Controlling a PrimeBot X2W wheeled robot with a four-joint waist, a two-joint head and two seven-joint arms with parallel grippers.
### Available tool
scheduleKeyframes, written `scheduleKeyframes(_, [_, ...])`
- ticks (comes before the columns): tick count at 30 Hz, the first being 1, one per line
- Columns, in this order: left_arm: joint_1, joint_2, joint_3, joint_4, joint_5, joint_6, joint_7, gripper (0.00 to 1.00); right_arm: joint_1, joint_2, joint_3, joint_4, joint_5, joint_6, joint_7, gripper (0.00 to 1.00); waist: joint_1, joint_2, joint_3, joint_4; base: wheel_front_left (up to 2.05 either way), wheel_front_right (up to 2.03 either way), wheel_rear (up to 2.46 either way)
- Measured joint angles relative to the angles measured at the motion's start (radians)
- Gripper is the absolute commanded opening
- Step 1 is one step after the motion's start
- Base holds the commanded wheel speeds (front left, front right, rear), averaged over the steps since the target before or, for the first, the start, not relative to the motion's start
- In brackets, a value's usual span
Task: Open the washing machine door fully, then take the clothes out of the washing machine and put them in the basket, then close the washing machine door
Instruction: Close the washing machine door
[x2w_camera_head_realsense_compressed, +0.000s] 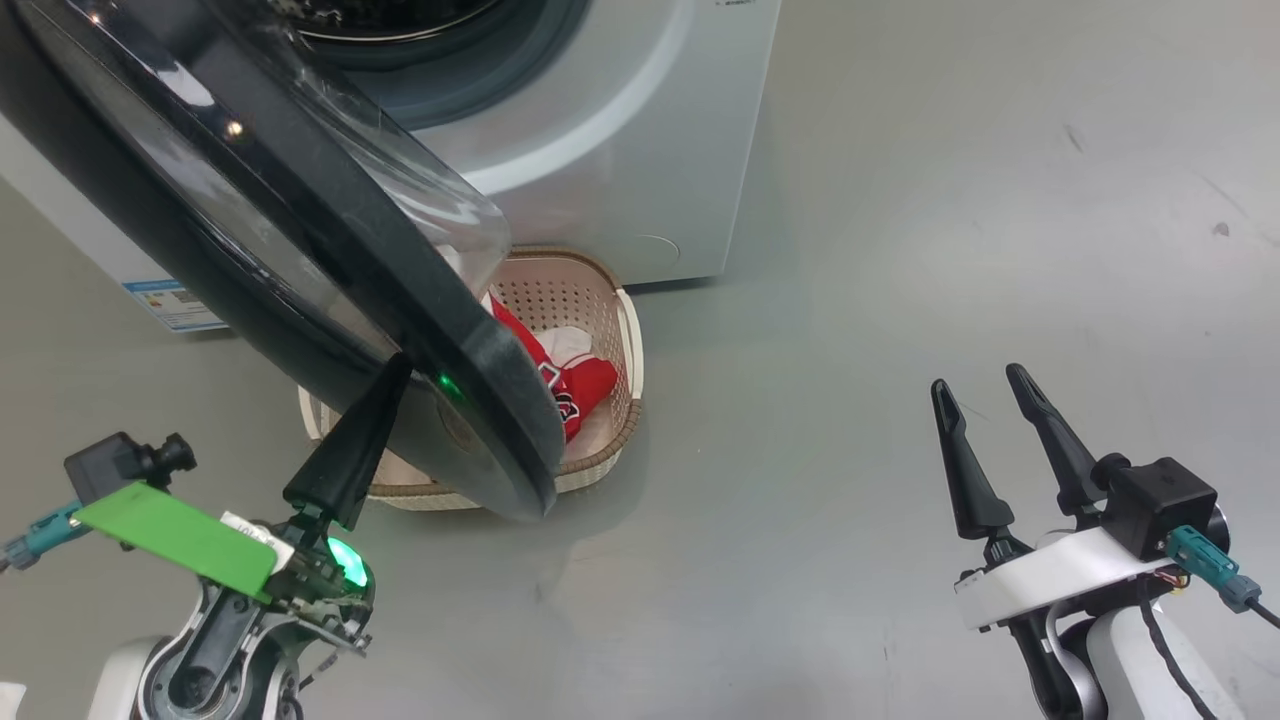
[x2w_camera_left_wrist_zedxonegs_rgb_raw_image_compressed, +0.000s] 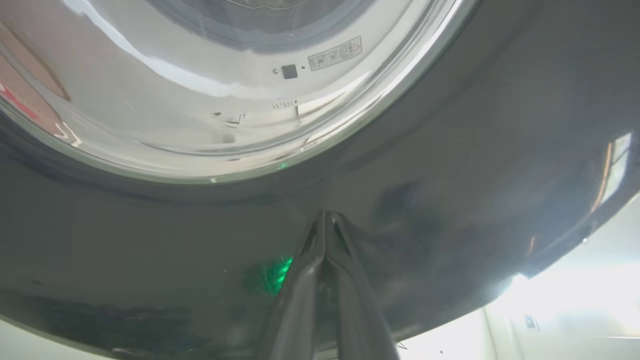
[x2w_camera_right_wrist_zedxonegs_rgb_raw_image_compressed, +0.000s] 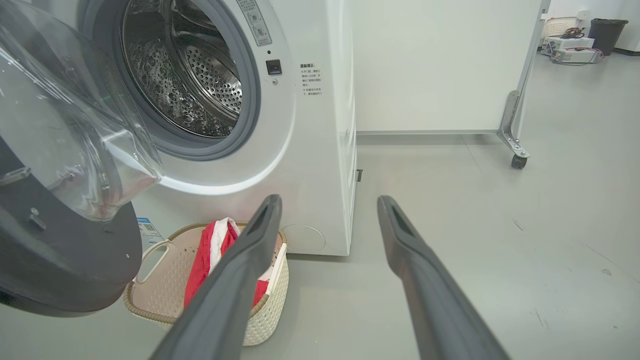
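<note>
L arm: low at head view's lower left; wrist tipped so the fingers run up and to the right toward the door; green light lit on the wrist.
L gripper: fingers pressed together into one dark wedge, holding nothing; tip set against the outer face of the door's black rim, near its lower edge; looks like contact; in L wrist view the closed tip sits on the glossy dark rim, w/ a green glint beside it and the glass bowl above.
R arm: lower right of head view, fingers pointing up.
R gripper: fingers spread wide, nothing between them; over bare floor, well apart from the washer and basket.
Door: part open, swung out from the washer front; its lower edge hangs over the basket's near-left part in head view; inner face seen at a slant at left in R wrist view.
Washer: white front; steel drum open to view.
Clothes: red w/ white, lying in the basket; same in R wrist view.
Basket: on floor just in front of the washer; cream wall, brown rim.
</note>
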Motion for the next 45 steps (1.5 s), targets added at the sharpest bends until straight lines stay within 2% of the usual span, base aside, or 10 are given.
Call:
scheduleKeyframes(22, [-0.210, -0.003, -0.038, 0.156, 0.044, -0.001, 0.013, 0.00, -0.054, 0.020, 0.003, 0.031, 0.012, 0.010, -0.006, 1.00, 0.0000, 0.0000, 0.076, -0.136, 0.00, 0.00, 0.00])
scheduleKeyframes(33, [-0.232, -0.003, -0.012, 0.219, 0.081, -0.027, -0.013, 0.00, -0.058, 0.023, -0.008, 0.049, 0.013, 0.010, -0.013, 1.00, 0.0000, 0.0000, 0.078, -0.137, 0.00, 0.00, 0.00])
scheduleKeyframes(45, [-0.154, -0.010, 0.046, 0.241, 0.015, -0.063, -0.059, 0.00, -0.057, 0.020, -0.035, 0.074, 0.013, 0.010, -0.018, 1.00, 0.0000, 0.0000, 0.040, -0.085, 0.00, 0.00, 0.00])
